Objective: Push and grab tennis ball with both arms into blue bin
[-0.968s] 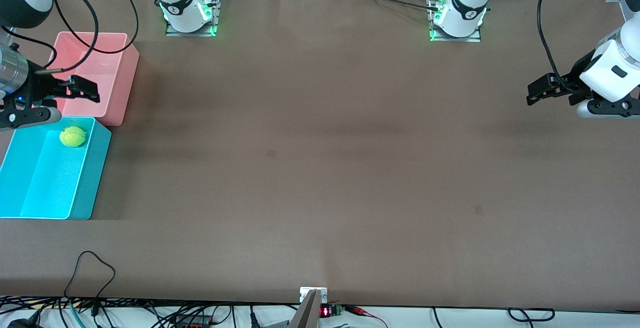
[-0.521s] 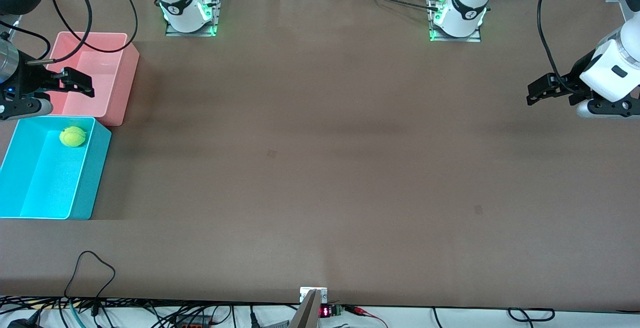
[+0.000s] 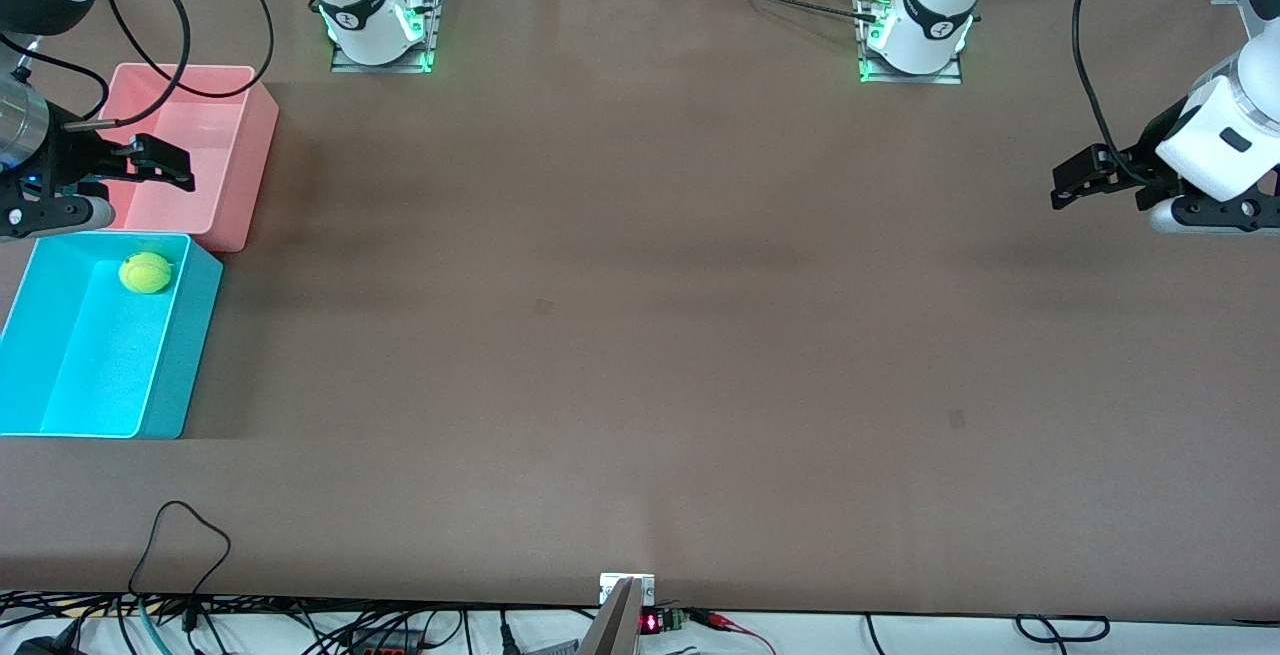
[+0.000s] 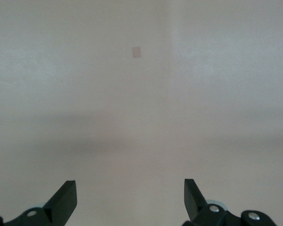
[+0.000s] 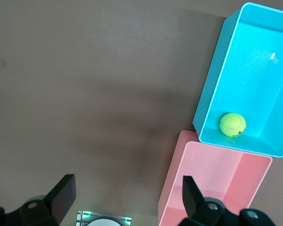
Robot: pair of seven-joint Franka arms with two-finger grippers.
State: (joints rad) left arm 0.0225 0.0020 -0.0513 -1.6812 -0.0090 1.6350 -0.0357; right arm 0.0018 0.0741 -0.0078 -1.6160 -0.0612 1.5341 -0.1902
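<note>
The tennis ball [image 3: 145,272] lies inside the blue bin [image 3: 185,335], in the corner next to the pink bin; the right wrist view shows the ball [image 5: 232,124] in the bin [image 5: 212,89] too. My right gripper [image 3: 160,167] is open and empty, up in the air over the pink bin [image 3: 250,175]. In its own view its fingers [image 5: 127,197] stand wide apart. My left gripper [image 3: 1075,182] is open and empty, raised over bare table at the left arm's end; it shows open in its own view [image 4: 130,197].
The pink bin [image 5: 179,183] stands against the blue bin, farther from the front camera. Both bins sit at the right arm's end of the brown table [image 3: 640,315]. Black cables [image 3: 185,535] lie along the table's near edge.
My right gripper has stayed over the pink bin and only shifted slightly. The ball stays still in the blue bin. The left arm barely moved.
</note>
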